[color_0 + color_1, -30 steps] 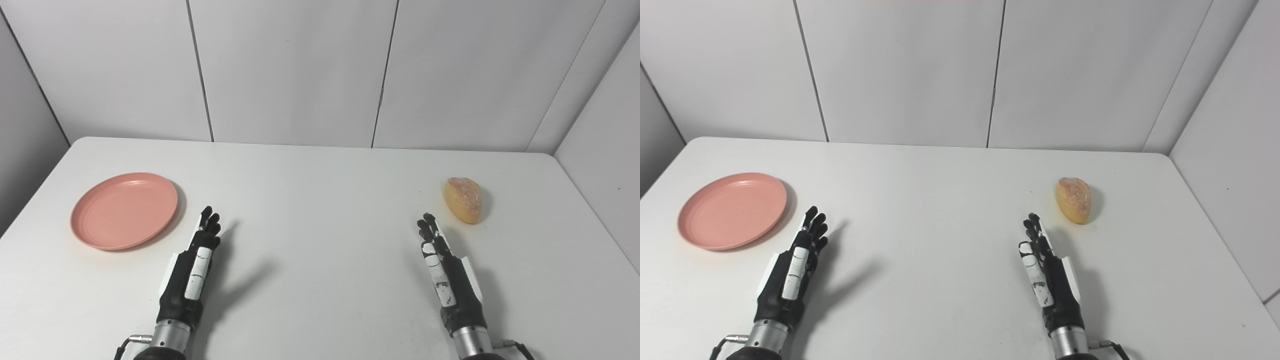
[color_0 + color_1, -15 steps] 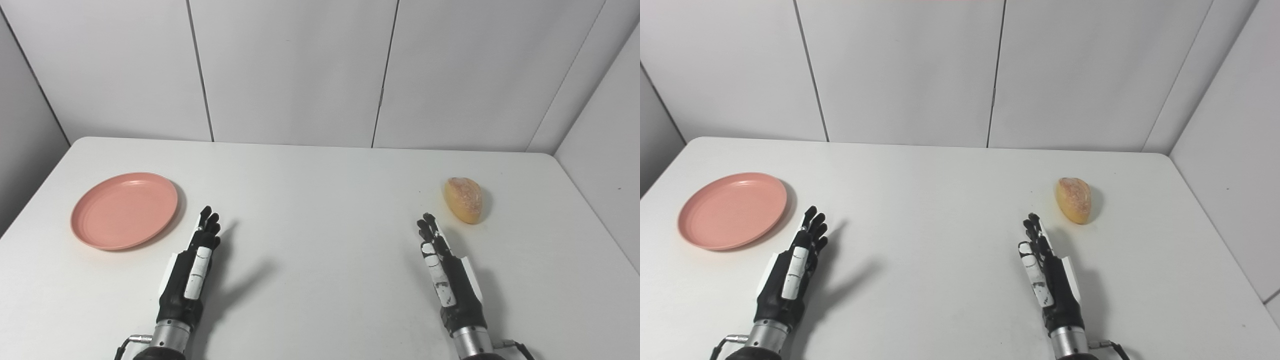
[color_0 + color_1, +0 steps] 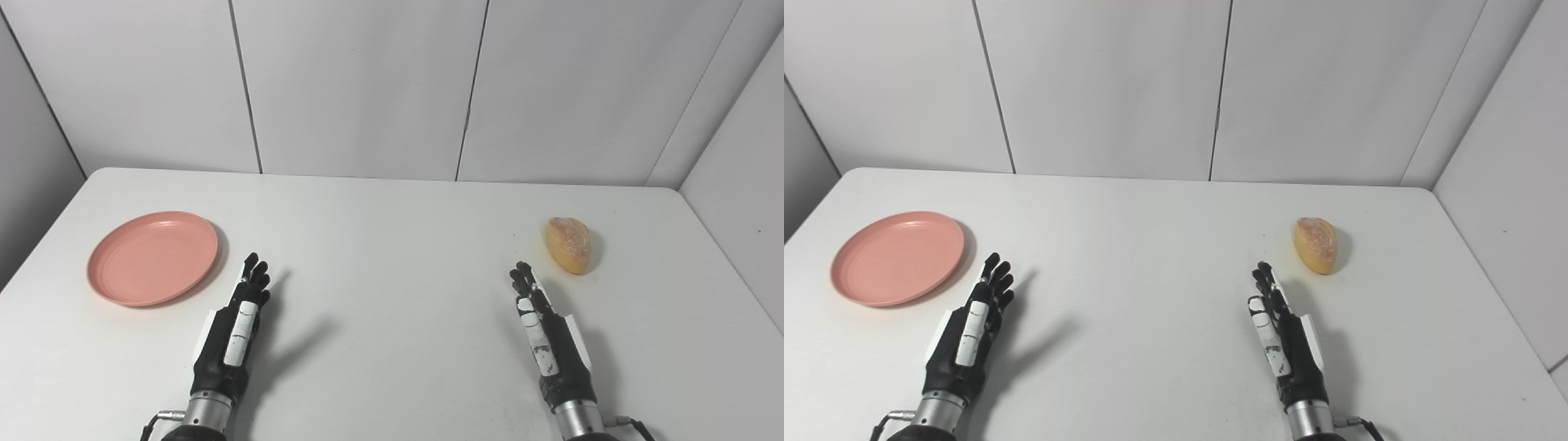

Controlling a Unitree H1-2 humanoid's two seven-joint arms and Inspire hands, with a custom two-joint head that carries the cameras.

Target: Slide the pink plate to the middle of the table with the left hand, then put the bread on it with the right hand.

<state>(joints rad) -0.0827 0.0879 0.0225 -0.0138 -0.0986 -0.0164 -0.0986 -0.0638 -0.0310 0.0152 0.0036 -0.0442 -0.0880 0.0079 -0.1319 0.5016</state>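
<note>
A round pink plate (image 3: 152, 257) lies empty on the left part of the white table (image 3: 392, 245). A small golden bread roll (image 3: 569, 244) lies on the right part. My left hand (image 3: 236, 324) hovers over the table just right of and nearer than the plate, fingers straight and apart, holding nothing. My right hand (image 3: 545, 334) hovers left of and nearer than the bread, fingers straight, holding nothing. Neither hand touches its object. The plate (image 3: 898, 257) and the bread (image 3: 1316, 245) also show in the right eye view.
White wall panels (image 3: 367, 86) stand behind the table's far edge and along the right side. The table's left edge runs close past the plate. Bare tabletop lies between the two hands.
My left hand has shifted very slightly to the left. The right hand, plate and bread have not visibly moved.
</note>
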